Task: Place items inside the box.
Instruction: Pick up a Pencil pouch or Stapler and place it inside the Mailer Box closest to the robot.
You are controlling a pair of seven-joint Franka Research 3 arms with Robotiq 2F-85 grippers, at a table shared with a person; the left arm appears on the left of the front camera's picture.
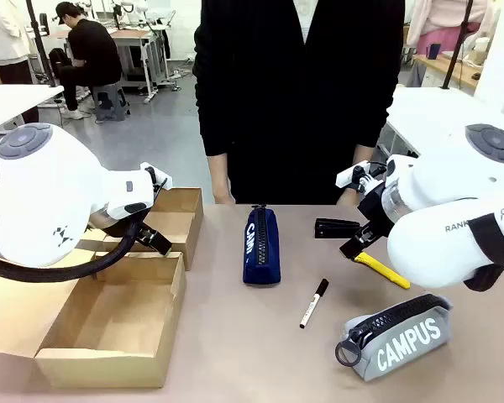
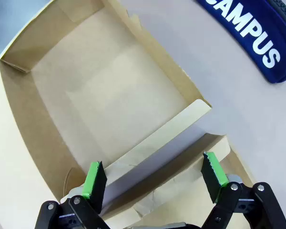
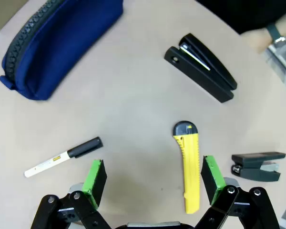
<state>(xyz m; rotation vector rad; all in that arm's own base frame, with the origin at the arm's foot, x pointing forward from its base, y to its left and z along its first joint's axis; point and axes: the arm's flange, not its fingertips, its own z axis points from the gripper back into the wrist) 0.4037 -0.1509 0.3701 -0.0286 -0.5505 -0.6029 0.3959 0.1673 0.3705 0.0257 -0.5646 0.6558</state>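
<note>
Hovering gripper, right: the right gripper [image 3: 152, 179] hangs over the table with its fingers spread and nothing between the pads.
Nearest item: the yellow-handled cutter [image 3: 189, 167] lies flat under it, inside the gap and close to one pad.
Left gripper: the left gripper [image 2: 155, 174] is also spread and empty, poised over a raised flap of the box [image 2: 109, 95].
Step in hand: probably the first pick, since every item lies on the table outside the box.
Next move: likely centre the right gripper on the cutter's handle, set the fingers across its narrow width, come down and clamp. The carry to the box then crosses the whole table.
Box: cardboard, flaps open, at the robot's left; its floor is bare.
Navy pencil case [image 1: 261, 248]: mid-table, just to the right of the box, apart from it.
Stapler [image 1: 336, 227]: far side, near the person's hand [image 3: 271, 36].
Marker [image 1: 314, 303]: between the navy case and the grey case, touching neither.
Grey "CAMPUS" case [image 1: 399, 336]: near edge, on the robot's right.
Case contents: both zips look shut, so I cannot tell what is inside.
Extra item: a small black tool [image 3: 257, 164] lies beside the cutter; its kind is unclear.
</note>
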